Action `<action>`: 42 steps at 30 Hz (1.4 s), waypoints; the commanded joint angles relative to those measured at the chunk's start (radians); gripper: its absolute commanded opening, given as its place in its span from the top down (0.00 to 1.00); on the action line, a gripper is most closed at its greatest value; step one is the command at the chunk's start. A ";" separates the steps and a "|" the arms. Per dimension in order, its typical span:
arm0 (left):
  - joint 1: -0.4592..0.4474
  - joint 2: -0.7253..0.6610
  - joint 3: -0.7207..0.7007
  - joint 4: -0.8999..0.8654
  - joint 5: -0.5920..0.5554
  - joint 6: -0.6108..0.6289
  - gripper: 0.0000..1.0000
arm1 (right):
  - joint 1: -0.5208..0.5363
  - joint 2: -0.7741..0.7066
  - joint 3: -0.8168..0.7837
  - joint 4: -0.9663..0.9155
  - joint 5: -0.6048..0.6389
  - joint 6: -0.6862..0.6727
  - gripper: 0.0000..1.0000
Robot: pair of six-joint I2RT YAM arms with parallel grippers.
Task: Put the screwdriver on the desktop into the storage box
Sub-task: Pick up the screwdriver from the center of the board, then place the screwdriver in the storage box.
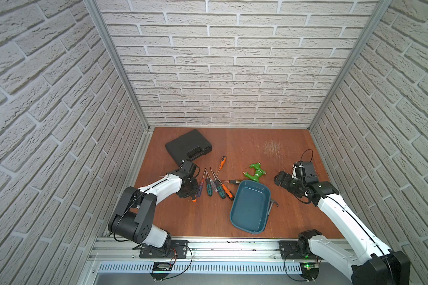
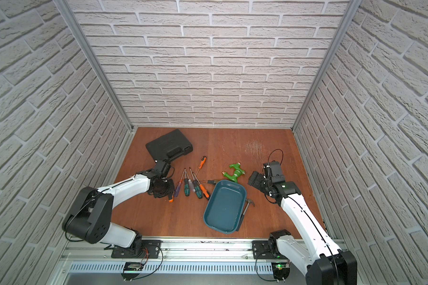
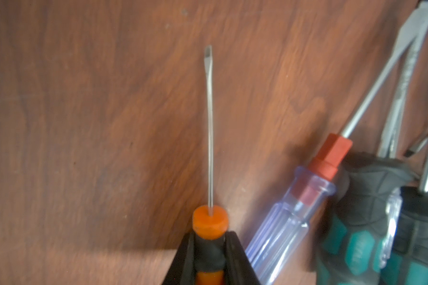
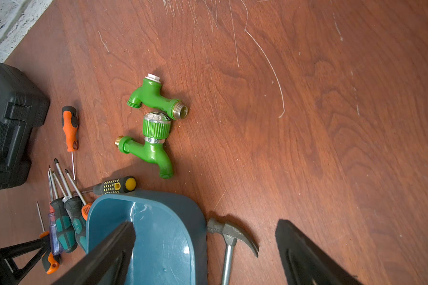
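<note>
Left gripper [image 3: 209,238]: jaws clamped on the black-and-orange handle of a thin flat-blade screwdriver [image 3: 210,218]. The shaft points straight out ahead of the jaws. Cannot tell whether the tool is lifted or lies on the desktop [image 1: 245,148].

In both top views this gripper sits at the left end of the tool row, with the orange butt of the handle poking out beneath it [image 1: 194,200] [image 2: 170,200].

Just beside the held tool lie the other screwdrivers [image 1: 215,187], side by side with handles toward the robot; the nearest has a clear handle with a red collar.

Storage box [image 1: 251,207]: teal, empty, lying at a slant right of the row, well apart from the held screwdriver. A hammer [image 1: 273,204] lies along its right side, touching or nearly so.

Right gripper [image 4: 205,223]: jaws wide apart, nothing between them, hovering over bare desktop to the right of the far end of the box.

Green tap fittings [image 1: 255,172] lie beyond the box. A black tool case [image 1: 188,146] sits at the far left of the board.
</note>
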 commanded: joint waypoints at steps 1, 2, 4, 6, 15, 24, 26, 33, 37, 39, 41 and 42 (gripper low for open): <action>0.001 0.034 0.006 -0.038 -0.020 0.037 0.89 | 0.004 0.004 0.002 0.019 0.005 0.005 0.06; 0.001 0.032 0.009 -0.044 -0.022 0.045 0.93 | 0.004 0.005 0.003 0.019 0.005 0.004 0.06; 0.001 0.016 0.024 -0.073 -0.037 0.068 1.00 | 0.004 0.008 0.004 0.021 0.004 0.003 0.06; -0.009 -0.029 0.048 -0.128 -0.084 0.081 1.00 | 0.005 0.015 0.005 0.019 0.008 -0.001 0.06; -0.214 -0.203 0.308 -0.349 -0.142 0.130 1.00 | 0.004 0.039 0.013 0.011 0.021 -0.010 0.06; -0.586 0.054 0.572 -0.296 -0.106 0.171 1.00 | 0.003 0.020 0.001 -0.024 0.038 0.021 0.04; -0.634 0.129 0.611 -0.263 -0.076 0.200 1.00 | -0.007 -0.021 -0.010 -0.070 0.080 0.070 0.01; -0.693 0.312 0.699 -0.244 0.044 0.260 1.00 | -0.031 -0.267 -0.117 -0.115 0.142 0.184 0.02; -0.695 0.355 0.660 -0.235 0.087 0.252 1.00 | -0.034 -0.322 -0.134 -0.197 0.150 0.195 0.02; -0.695 0.369 0.640 -0.242 0.115 0.249 1.00 | -0.035 -0.339 -0.136 -0.231 0.153 0.193 0.02; -0.697 0.376 0.630 -0.246 0.123 0.250 1.00 | -0.035 -0.359 -0.140 -0.247 0.156 0.194 0.02; -0.697 0.383 0.627 -0.245 0.125 0.252 1.00 | -0.035 -0.369 -0.144 -0.251 0.156 0.195 0.03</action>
